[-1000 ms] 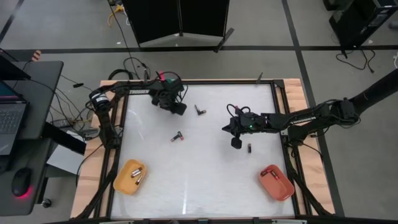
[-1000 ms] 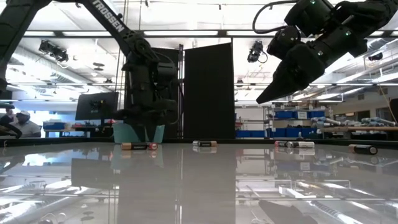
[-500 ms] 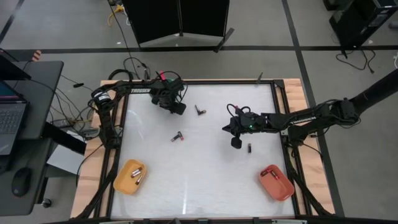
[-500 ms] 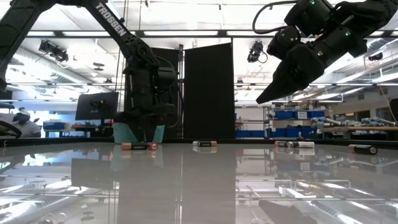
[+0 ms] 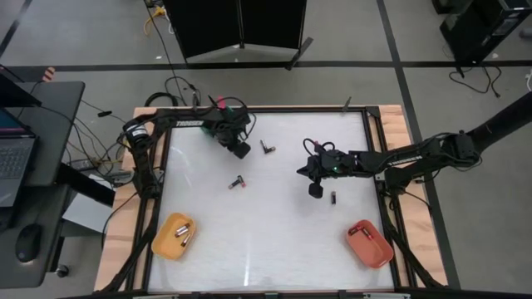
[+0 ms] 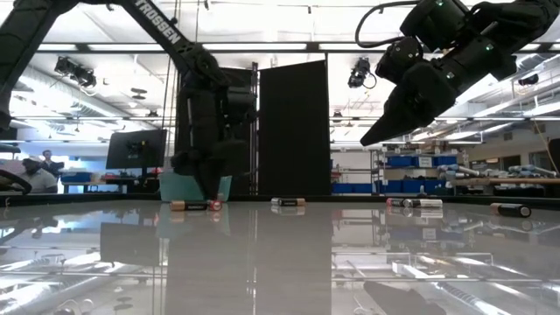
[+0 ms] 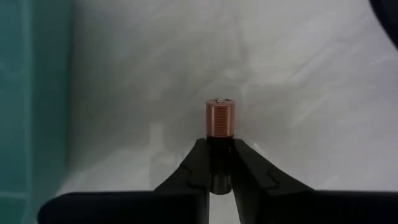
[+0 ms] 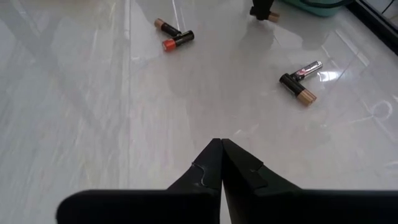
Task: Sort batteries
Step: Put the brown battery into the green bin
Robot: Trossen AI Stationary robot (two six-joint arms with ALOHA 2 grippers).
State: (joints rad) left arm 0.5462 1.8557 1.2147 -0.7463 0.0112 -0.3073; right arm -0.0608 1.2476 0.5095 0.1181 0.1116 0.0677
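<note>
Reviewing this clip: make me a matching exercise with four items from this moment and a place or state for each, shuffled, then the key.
Items:
1. left gripper
2. right gripper
3. orange bin
4. red bin

States or places:
A. near right corner of the table
B. shut, holding nothing
C. near left corner of the table
D. shut on a copper-topped battery

Pairs: 1-D, 2-B, 3-C, 4-A

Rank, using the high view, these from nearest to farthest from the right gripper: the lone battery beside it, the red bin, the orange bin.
From the right gripper:
1. Small dark cylindrical battery, lying just beside it on the white tabletop.
2. Red plastic bin, at the table's near right corner.
3. Orange plastic bin, far across at the near left corner.
</note>
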